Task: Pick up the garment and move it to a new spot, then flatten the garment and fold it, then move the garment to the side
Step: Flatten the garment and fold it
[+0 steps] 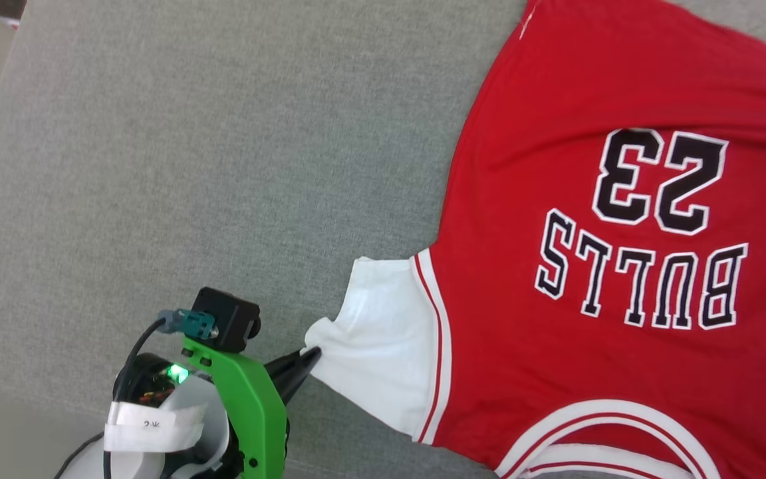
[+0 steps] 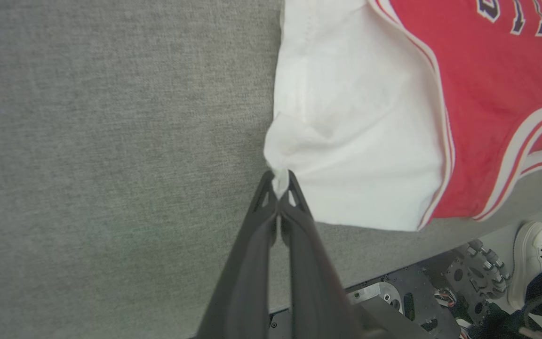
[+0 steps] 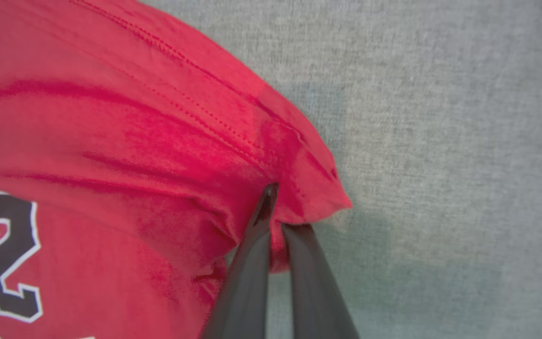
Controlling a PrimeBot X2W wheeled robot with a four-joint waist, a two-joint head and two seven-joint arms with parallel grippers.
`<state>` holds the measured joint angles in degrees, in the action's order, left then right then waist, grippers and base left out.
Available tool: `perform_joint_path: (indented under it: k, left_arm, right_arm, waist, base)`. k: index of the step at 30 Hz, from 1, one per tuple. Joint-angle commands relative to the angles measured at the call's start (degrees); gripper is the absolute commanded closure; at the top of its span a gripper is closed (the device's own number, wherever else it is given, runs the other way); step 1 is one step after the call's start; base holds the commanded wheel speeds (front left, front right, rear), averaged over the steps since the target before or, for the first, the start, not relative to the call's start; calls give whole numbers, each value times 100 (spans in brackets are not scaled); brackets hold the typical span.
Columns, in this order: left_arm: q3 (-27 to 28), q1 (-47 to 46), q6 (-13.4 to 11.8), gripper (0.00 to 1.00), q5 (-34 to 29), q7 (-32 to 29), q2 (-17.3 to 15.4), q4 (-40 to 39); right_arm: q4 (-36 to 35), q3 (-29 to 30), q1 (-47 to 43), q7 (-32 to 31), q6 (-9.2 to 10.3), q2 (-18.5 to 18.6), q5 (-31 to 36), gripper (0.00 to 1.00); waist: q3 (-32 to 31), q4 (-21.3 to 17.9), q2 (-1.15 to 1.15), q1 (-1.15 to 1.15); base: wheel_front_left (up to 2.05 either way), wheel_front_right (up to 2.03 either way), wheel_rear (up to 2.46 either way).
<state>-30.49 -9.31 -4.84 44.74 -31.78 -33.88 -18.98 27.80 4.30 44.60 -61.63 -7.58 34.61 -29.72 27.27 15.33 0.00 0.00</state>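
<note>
closest to me, at the bottom left of the head view, my left hand [image 1: 312, 354] reaches out from its green bracket [image 1: 253, 399], with a small green light [image 1: 177, 372] glowing beside it. its two dark fingers are pressed together and clamped on the outer tip of the white sleeve [image 1: 383, 332] of the garment [image 1: 556, 133]. in the left wrist view i can see a little pinch of white cloth squeezed between the tips, and the sleeve fans out from there. in that same view, below the near edge of the surface [image 2: 111, 141], sit part of the robot base [image 2: 393, 301] and a person's white shoe [image 2: 530, 263] on the floor.

just past the sleeve, red-and-white stripe trim marks the seam. from there the garment spreads over the right side of the grey fabric surface, printed face up. the black, white-outlined "bulls 23" reads upside down to me, and the striped neckline curves along the near edge at the lower right.

farther out, the right wrist view has my right hand [image 3: 282, 209] closed on a red corner of the garment by its stitched hem. one finger lies on top of the cloth and the other finger's tip is hidden by it, with the fabric puckered into folds around the grip. a piece of a black numeral shows at that view's lower left, and grey surface lies beyond the corner.
</note>
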Motion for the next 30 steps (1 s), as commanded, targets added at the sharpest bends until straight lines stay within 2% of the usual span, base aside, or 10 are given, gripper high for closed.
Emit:
perform_joint_path:
  k: [1, 6, 16, 24, 30]
  left_arm:
    - [31, 102, -54, 100, 54, 30, 17, 40]
    - [49, 290, -131, 100, 156, 112, 80, 197]
    - [47, 593, -228, 100, 289, 393, 306, 529]
    - [27, 802, -255, 100, 374, 607, 468, 722]
    - [16, 822, -243, 100, 401, 695, 541, 821]
  right_arm:
    - [117, -8, -503, -7, 9, -68, -49, 100]
    - [-158, 81, -1382, 244, 9, -195, -287, 100]
    - [-917, 563, -2957, 728, 9, -529, -632, 100]
    - [-1563, 960, -4072, 804, 9, -821, -714, 100]
    - [-1816, 1103, -4455, 837, 9, -1035, -648, 100]
  waist:
    - [-585, -379, 0, 0]
    - [-1079, -609, 0, 0]
    - [-1666, -896, 0, 0]
    - [-1902, -1021, 0, 0]
    - [-1936, -1049, 0, 0]
  base:
    - [0, 0, 0]
    - [0, 0, 0]
    - [0, 0, 0]
    - [0, 0, 0]
    - [0, 0, 0]
